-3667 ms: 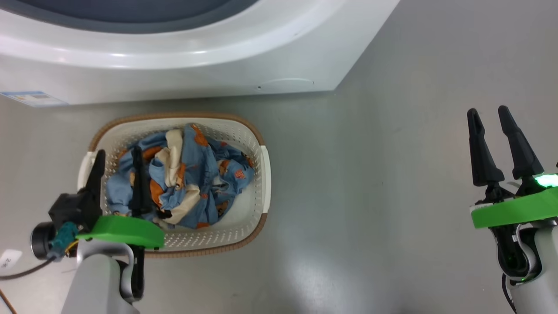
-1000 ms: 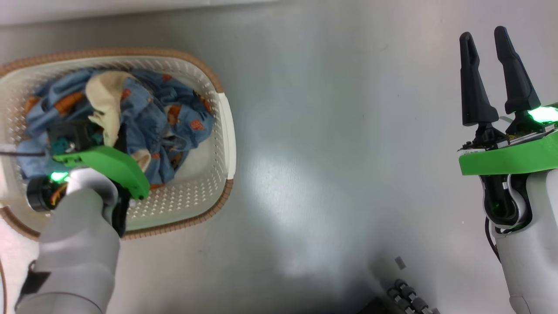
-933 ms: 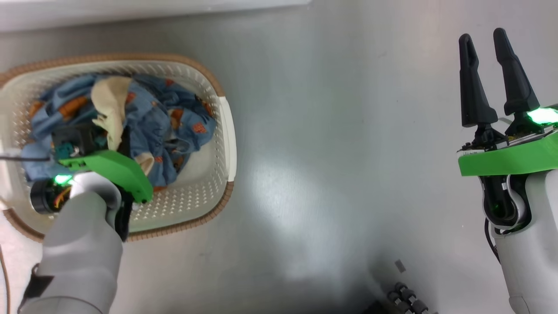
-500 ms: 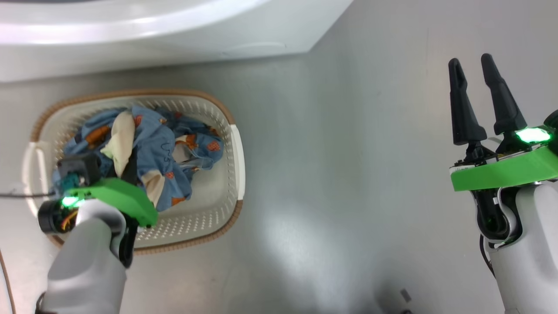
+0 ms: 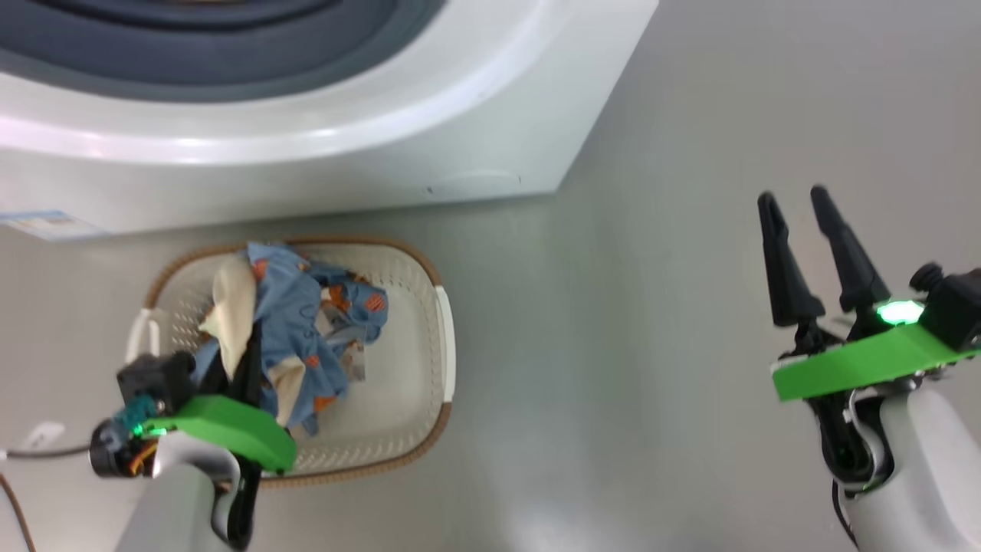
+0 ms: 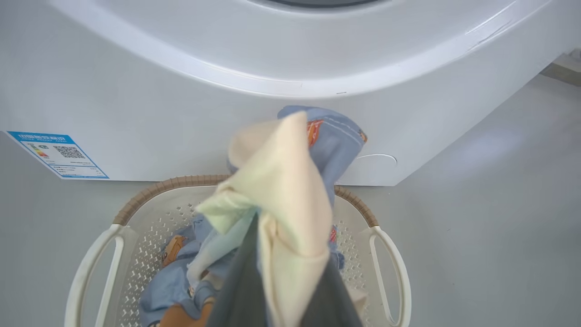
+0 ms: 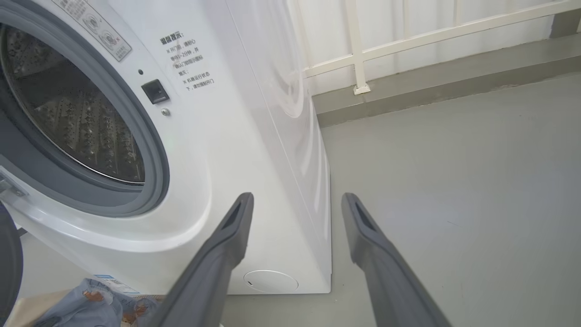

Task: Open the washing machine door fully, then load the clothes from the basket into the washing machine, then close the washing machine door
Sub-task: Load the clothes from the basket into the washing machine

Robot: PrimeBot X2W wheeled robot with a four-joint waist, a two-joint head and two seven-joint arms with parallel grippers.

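- At your far left, the blue label sticker (image 5: 46, 225) sits low on the front of the washing machine (image 5: 306, 176), close to the floor (image 5: 628, 345). A dark cable (image 5: 31, 452) lies on the floor beside the left arm.
- Your left gripper (image 5: 234, 360) is clenched on the clothes (image 5: 299, 337). Cream-white and light-blue cloth are pinched between its two fingers. In the left wrist view the held bunch rises in front of the machine's white front.
- The lower part of the clothes hangs down into the basket (image 5: 441, 345). The right half of the basket's perforated bottom is bare.
- The basket stands on the floor just in front of the machine. Its far brown rim is near the machine's bottom edge; I cannot tell if they touch.
- Above the basket, the grey gasket (image 7: 154, 150) rings the steel drum (image 7: 77, 113), and in the right wrist view the mouth stands uncovered. The curved white front below the gasket is the edge between the basket and the drum.
- The small round service flap (image 5: 474, 184) marks the machine's lower right corner.
- To the right of that corner, bare grey floor stretches back to a grey kerb (image 7: 431, 86) with a white railing (image 7: 408, 41) on it.
- Your right gripper (image 5: 792, 194) is released, its fingers apart with nothing between them. It hangs over the bare floor, well apart from the basket and to the right of the machine's corner.
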